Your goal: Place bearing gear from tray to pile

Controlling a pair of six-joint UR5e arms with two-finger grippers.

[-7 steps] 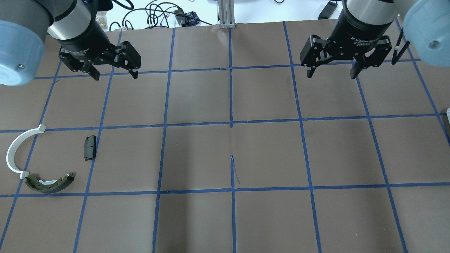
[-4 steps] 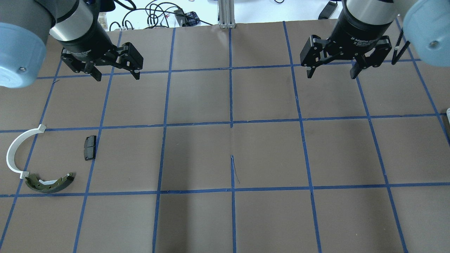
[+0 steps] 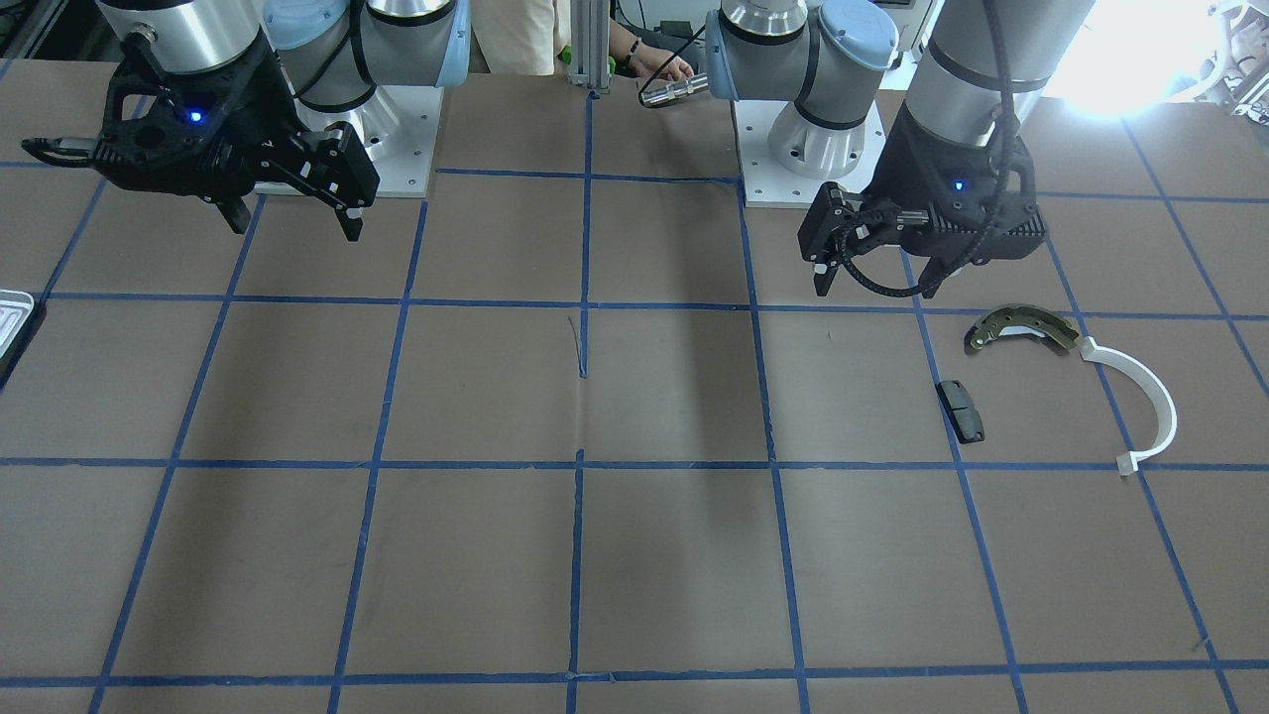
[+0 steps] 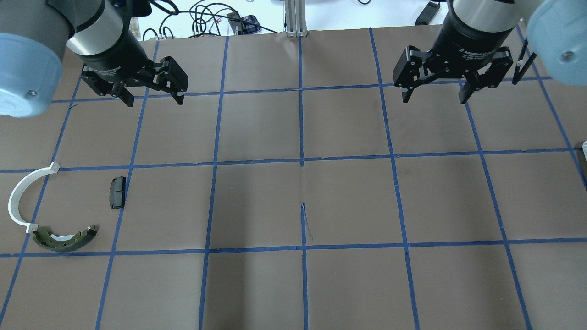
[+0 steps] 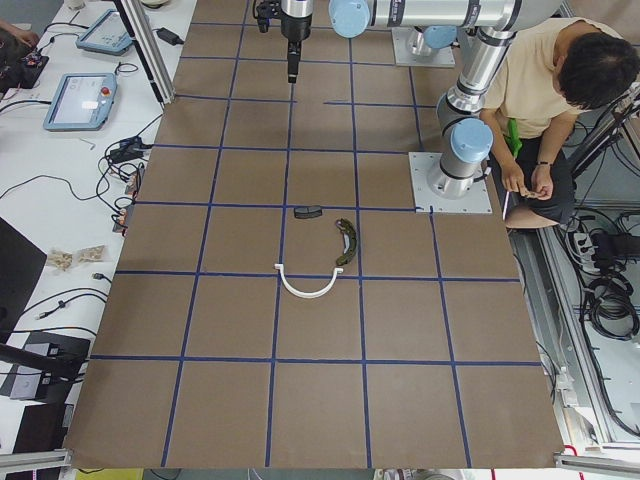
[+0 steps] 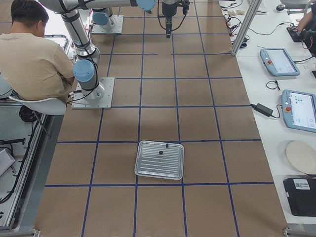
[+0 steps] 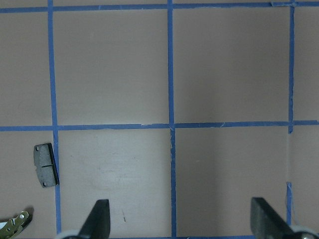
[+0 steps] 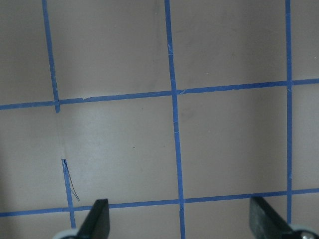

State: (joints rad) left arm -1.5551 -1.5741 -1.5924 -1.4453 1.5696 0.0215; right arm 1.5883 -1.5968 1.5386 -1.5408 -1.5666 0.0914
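The left gripper (image 4: 155,101) hangs above the worktop (image 4: 348,201) with its jaws spread wide and nothing between them. The right gripper (image 4: 434,100) is just as wide and just as bare (its wrist view frames only brown paper and blue tape lines (image 8: 174,124) between the fingers).

The pile lies toward the worktop's left edge. It is made up of an olive brake shoe (image 4: 64,239), a white half-ring (image 4: 18,197) with one end just beside the shoe, and a black pad (image 4: 117,192) lying apart from both.

The tray (image 6: 158,169) sits well away, near the right edge. Two small dark parts (image 6: 160,153) rest in it, too small to tell which is the bearing gear.
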